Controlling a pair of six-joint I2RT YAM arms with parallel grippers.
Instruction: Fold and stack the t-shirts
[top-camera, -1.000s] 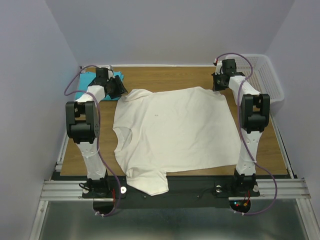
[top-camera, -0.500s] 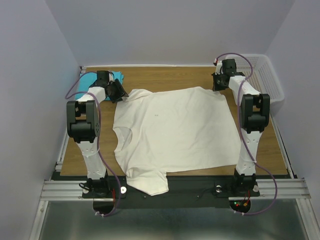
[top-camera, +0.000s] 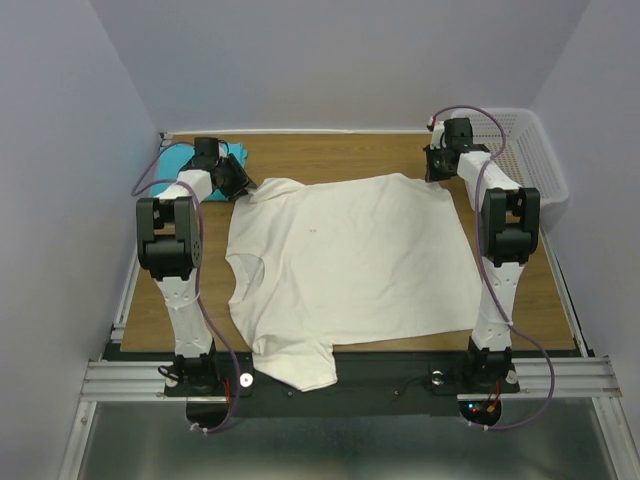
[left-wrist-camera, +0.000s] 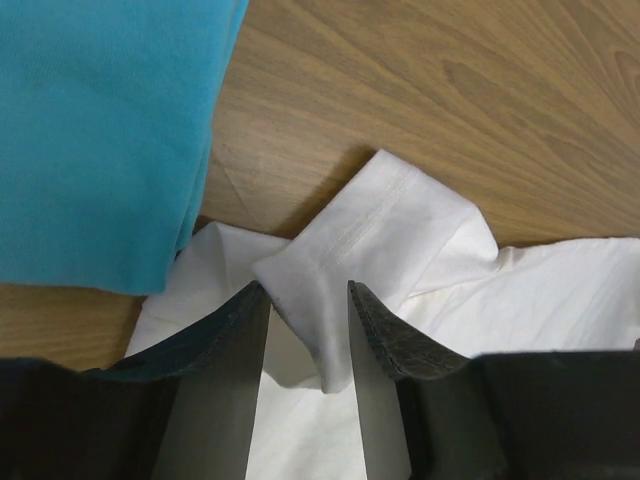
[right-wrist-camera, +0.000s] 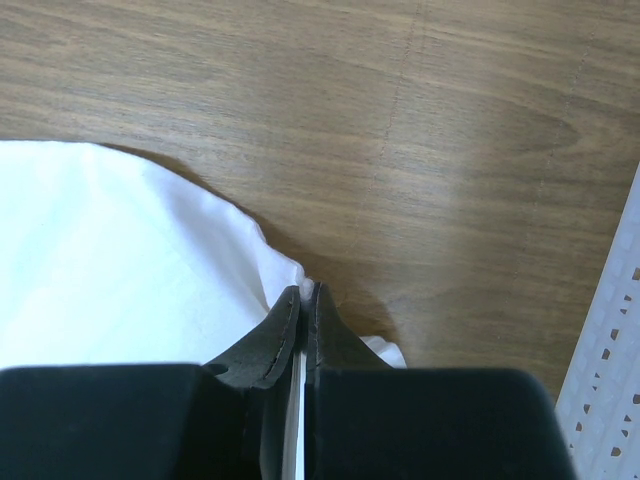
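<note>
Cream-white shirt (top-camera: 350, 265) spread flat across the middle of the table (top-camera: 330, 155), collar toward 9 o'clock, hem toward 3 o'clock. A few soft wrinkles, no fold made in the body yet.

Near sleeve (top-camera: 300, 365) at 6 to 7 o'clock, draped over the table's front edge onto the black rail (top-camera: 400, 378). Far sleeve (left-wrist-camera: 370, 225) at 11 o'clock, bunched and doubled over on itself, stitched cuff uppermost, bare wood just beyond it.

Turquoise shirt (top-camera: 178, 158) folded in the table's 10 o'clock corner, behind the left wrist. In the left wrist view, blue edge meeting the white cloth beside the far sleeve; whether overlapping or merely touching, impossible to tell.

Left arm (top-camera: 168, 245) stretched toward 11 o'clock. Left jaws parted, one on each side of the doubled sleeve tip, cloth close to both inner faces yet not squashed flat: released, not clamped.

Right arm (top-camera: 508, 235) stretched toward 1 o'clock. Right jaws clenched on the cream-white shirt at its far hem corner, a thin white edge pinched between the tips, more hem curling out to either side over the wood.

White mesh basket (top-camera: 535, 150) at 2 o'clock, on the table's far right corner, near the right wrist, well apart from both shirts; perforated wall just visible at the right margin of the right wrist view.
</note>
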